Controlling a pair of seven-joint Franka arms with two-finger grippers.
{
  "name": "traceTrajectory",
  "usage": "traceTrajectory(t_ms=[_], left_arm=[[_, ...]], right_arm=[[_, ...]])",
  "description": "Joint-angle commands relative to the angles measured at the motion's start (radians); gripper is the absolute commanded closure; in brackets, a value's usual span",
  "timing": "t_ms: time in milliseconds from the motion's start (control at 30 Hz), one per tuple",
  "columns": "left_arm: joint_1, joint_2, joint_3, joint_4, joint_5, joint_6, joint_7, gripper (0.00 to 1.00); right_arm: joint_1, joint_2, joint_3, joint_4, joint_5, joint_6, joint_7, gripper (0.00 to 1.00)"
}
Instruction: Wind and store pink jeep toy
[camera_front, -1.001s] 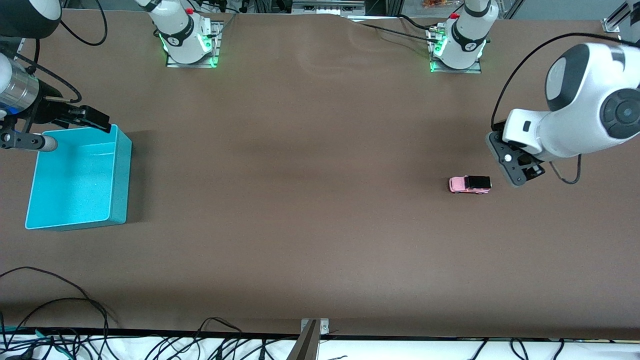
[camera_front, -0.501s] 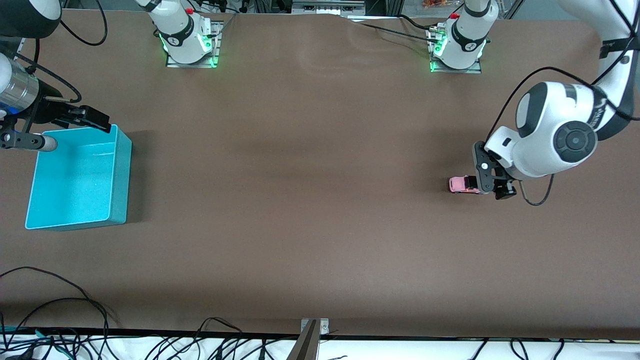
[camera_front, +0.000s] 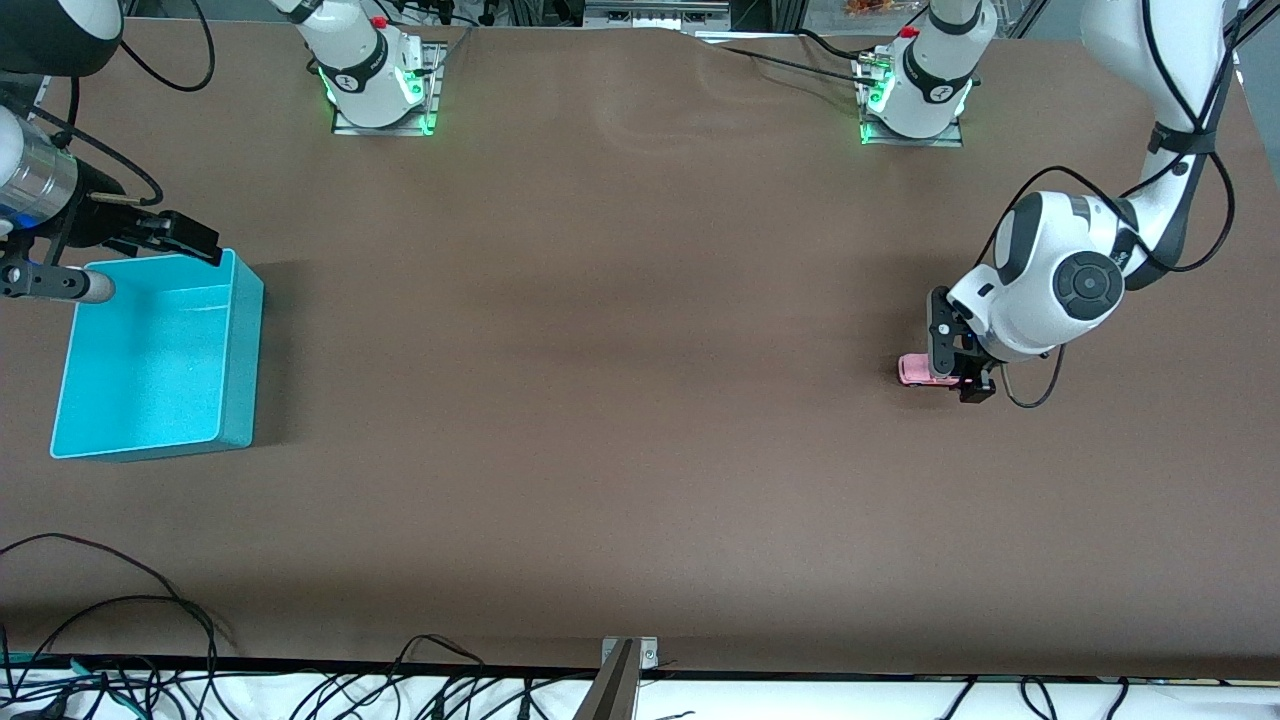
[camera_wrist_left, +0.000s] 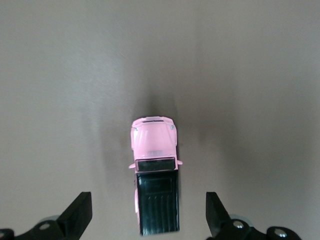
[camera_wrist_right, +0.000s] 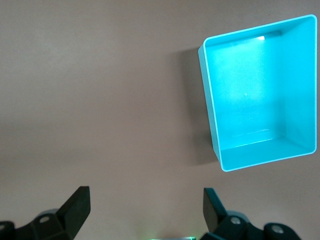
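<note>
I see a wide brown table (camera_front: 620, 400) with loose black cables (camera_front: 120, 660) along the edge nearest the front camera. At about nine o'clock in the front view, toward the right arm's end, stands a turquoise bin (camera_front: 240, 340), open-topped with nothing in it. The pink jeep toy (camera_front: 912, 369) sits on the table at about three o'clock, toward the left arm's end, well apart from the bin. It is boxy and pink, with a ribbed black roof. My left gripper (camera_front: 958, 365) is over the jeep, fingers (camera_wrist_left: 77, 215) spread wide on either side, not touching it. My right gripper (camera_front: 130, 255) waits over the bin's edge, fingers spread, holding nothing.
</note>
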Motion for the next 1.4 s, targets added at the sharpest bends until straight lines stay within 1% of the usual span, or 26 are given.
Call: traceTrajectory(t_ms=[0,100,200,267,300,367,401,434,534,601,734,868,935,1235,1368], left_arm=[[0.023,0.039,-0.005,-0.026,0.026,0.098,0.040,0.00],[0.046,0.073,-0.005,-0.026,0.026,0.144,0.063,0.00],[0.047,0.090,-0.005,-0.027,0.026,0.161,0.066,0.00],[0.052,0.096,-0.005,-0.026,0.026,0.161,0.066,0.03],[0.052,0.098,-0.006,-0.026,0.026,0.161,0.066,0.06],[0.052,0.098,-0.006,-0.026,0.026,0.161,0.066,0.17],[0.052,0.098,-0.006,-0.026,0.025,0.161,0.064,0.27],[0.052,0.098,-0.006,-0.026,0.025,0.161,0.064,0.42],[0.053,0.107,-0.006,-0.020,0.023,0.161,0.064,0.70],[0.053,0.110,-0.006,-0.016,0.023,0.161,0.064,0.80],[0.053,0.113,-0.006,-0.016,0.015,0.158,0.063,0.91],[0.061,0.114,-0.006,-0.018,0.012,0.158,0.064,0.95],[0.078,0.114,-0.006,-0.021,0.014,0.155,0.066,0.95],[0.096,0.145,-0.005,-0.018,0.023,0.147,0.069,0.95],[0.148,0.148,-0.003,-0.015,0.025,0.145,0.103,0.95]], right_arm=[[0.001,0.000,0.002,0.018,-0.010,-0.009,-0.013,0.00],[0.001,0.000,0.002,0.018,-0.010,-0.009,-0.013,0.00],[0.001,0.000,0.002,0.018,-0.010,-0.009,-0.013,0.00],[0.001,0.000,0.002,0.018,-0.010,-0.009,-0.013,0.00],[0.002,0.000,0.002,0.018,-0.010,-0.009,-0.013,0.00],[0.001,0.000,0.002,0.018,-0.010,-0.009,-0.013,0.00],[0.001,0.000,0.002,0.018,-0.010,-0.009,-0.013,0.00],[0.001,0.000,0.002,0.018,-0.010,-0.009,-0.013,0.00],[0.001,0.000,0.002,0.018,-0.010,-0.009,-0.013,0.00],[0.001,0.000,0.002,0.018,-0.010,-0.009,-0.013,0.00],[0.001,0.000,0.002,0.018,-0.010,-0.007,-0.013,0.00],[0.001,0.000,0.002,0.018,-0.010,-0.007,-0.013,0.00],[0.001,0.000,0.002,0.018,-0.010,-0.007,-0.013,0.00],[0.001,0.000,0.002,0.018,-0.010,-0.009,-0.013,0.00],[0.001,0.000,0.002,0.018,-0.010,-0.009,-0.013,0.00]])
